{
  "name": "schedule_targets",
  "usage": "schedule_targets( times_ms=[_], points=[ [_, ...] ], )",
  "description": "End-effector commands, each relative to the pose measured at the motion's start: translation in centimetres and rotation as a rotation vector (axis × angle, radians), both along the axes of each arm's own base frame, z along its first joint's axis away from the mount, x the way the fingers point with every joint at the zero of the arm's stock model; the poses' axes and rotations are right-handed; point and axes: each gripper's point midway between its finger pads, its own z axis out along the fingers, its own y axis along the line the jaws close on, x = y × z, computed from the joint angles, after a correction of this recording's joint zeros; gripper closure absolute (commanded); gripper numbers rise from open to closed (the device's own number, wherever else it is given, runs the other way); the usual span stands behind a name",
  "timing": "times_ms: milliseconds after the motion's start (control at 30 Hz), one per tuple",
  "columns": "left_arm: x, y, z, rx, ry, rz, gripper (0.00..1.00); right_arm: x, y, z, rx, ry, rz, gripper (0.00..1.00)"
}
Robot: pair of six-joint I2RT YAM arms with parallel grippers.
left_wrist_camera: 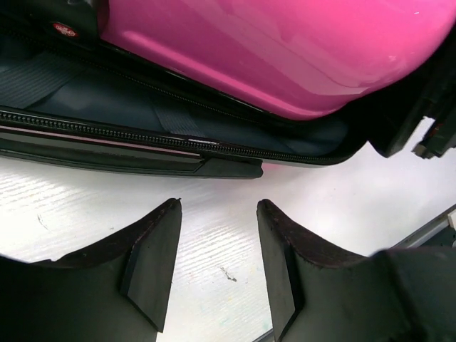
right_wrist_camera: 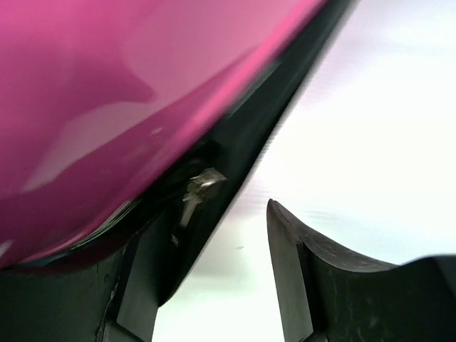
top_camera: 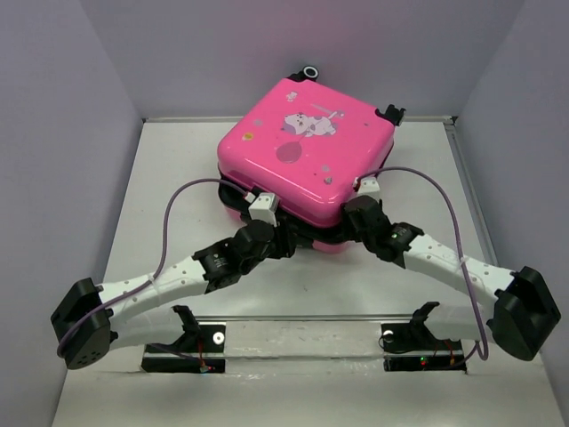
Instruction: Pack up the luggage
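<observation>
- At the far middle of the desk (top_camera: 178, 178) lies the luggage (top_camera: 307, 151), flat, pink lid on top. Along the near side the lid stands a little off the lower shell, with dark lining showing in the gap.
- The left gripper (left_wrist_camera: 219, 206) has its jaws well apart, with only bare desk between them. They sit just short of the zipped rim of the lower shell, not touching it.
- The right gripper (right_wrist_camera: 214, 228) has its jaws wide apart at the luggage's near right corner. The dark rim and a metal zipper pull (right_wrist_camera: 198, 187) overlap one finger; contact cannot be told.
- The lid carries a cartoon animal (top_camera: 311, 123) and a balloon (top_camera: 289, 153); the small marks around them are too small to read.
- A small red round badge (left_wrist_camera: 64, 29) sits on a dark fitting, its writing unreadable.
</observation>
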Motion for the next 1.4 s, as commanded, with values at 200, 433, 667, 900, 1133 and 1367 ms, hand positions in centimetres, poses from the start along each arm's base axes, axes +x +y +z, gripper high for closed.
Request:
schedule_targets(
  times_ms=[200, 433, 667, 900, 1133, 1367],
  points=[
    [0.8, 0.6, 1.4, -0.02, -0.048, 0.04, 0.42, 2.3, -7.4, 8.3, -0.085, -0.331, -0.453, 0.49],
    [0.8, 0.1, 1.1, -0.031, -0.037, 0.03, 0.42, 0.3, -9.8, 14.2, 0.052, -0.488, -0.489, 0.5],
    [0.3, -0.4, 1.2, -0.05, -0.024, 0.001, 0.42, 0.2, -6.1, 10.6, 0.048, -0.342, -0.235, 0.68],
    [-1.5, -2.5, 0.4, -0.084, 0.014, -0.099, 0.44, 0.6, -2.5, 8.9, 0.349, -0.324, 0.07, 0.72],
    [-1.5, -4.0, 0.2, -0.092, 0.011, -0.127, 0.45, 0.5, -3.1, 8.0, 0.569, -0.344, 0.252, 0.48],
    [-0.8, -4.0, -0.6, -0.064, 0.006, -0.099, 0.46, 0.8, -2.8, 7.4, 0.708, -0.265, 0.469, 0.47]
  ],
)
